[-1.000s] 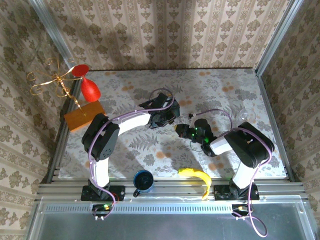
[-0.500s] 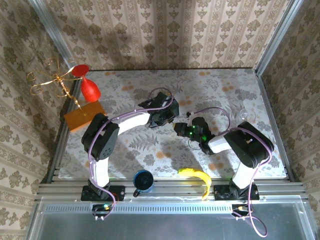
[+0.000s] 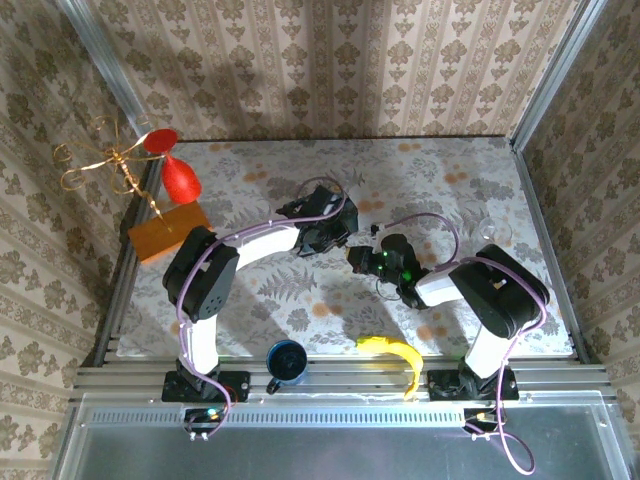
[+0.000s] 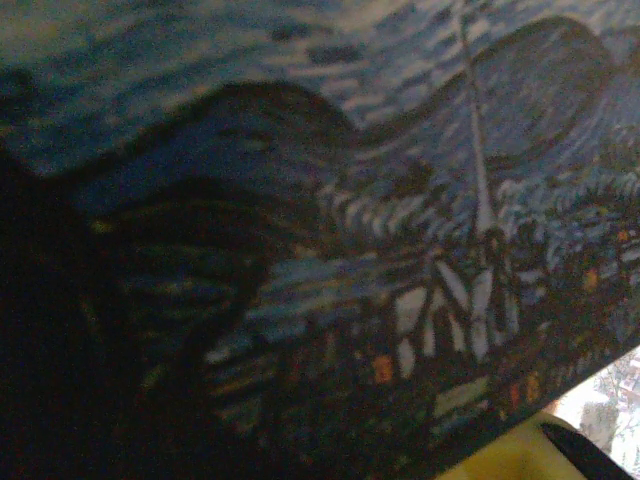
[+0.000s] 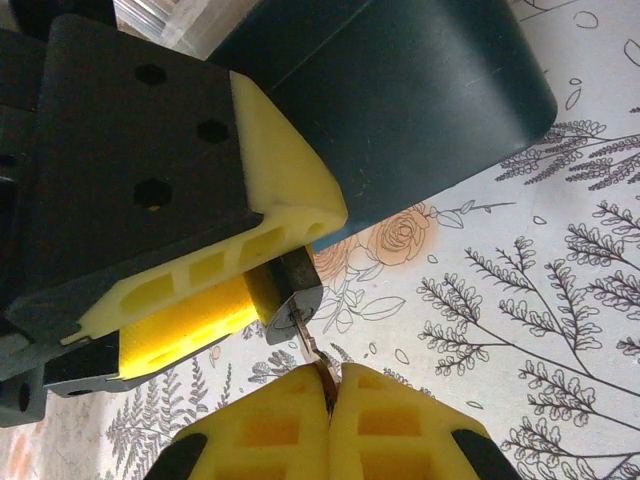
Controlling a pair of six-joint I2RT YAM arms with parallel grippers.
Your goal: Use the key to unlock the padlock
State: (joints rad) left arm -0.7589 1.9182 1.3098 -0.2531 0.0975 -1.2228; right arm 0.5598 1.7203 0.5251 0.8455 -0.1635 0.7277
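The padlock (image 5: 292,296) is pinched between the yellow fingers (image 5: 285,205) of my left gripper (image 5: 288,268), its keyhole face turned toward the right gripper. My right gripper (image 5: 329,392) is shut on the key (image 5: 322,372), whose blade tip sits in the keyhole. A dark blue tin (image 5: 410,95) lies just behind the lock, and its starry painted side (image 4: 400,230) looms close in the left wrist view. From above, the left gripper (image 3: 343,243) and right gripper (image 3: 360,260) meet at mid-table.
A banana (image 3: 394,351) and a blue mug (image 3: 286,362) lie near the front edge. An orange block (image 3: 168,230), a red glass (image 3: 178,172) and a gold wire stand (image 3: 105,160) sit at the far left. A clear glass (image 3: 496,231) stands at the right.
The right gripper has crept slightly left toward the left gripper, bringing the key up to the lock. The left arm has held still.
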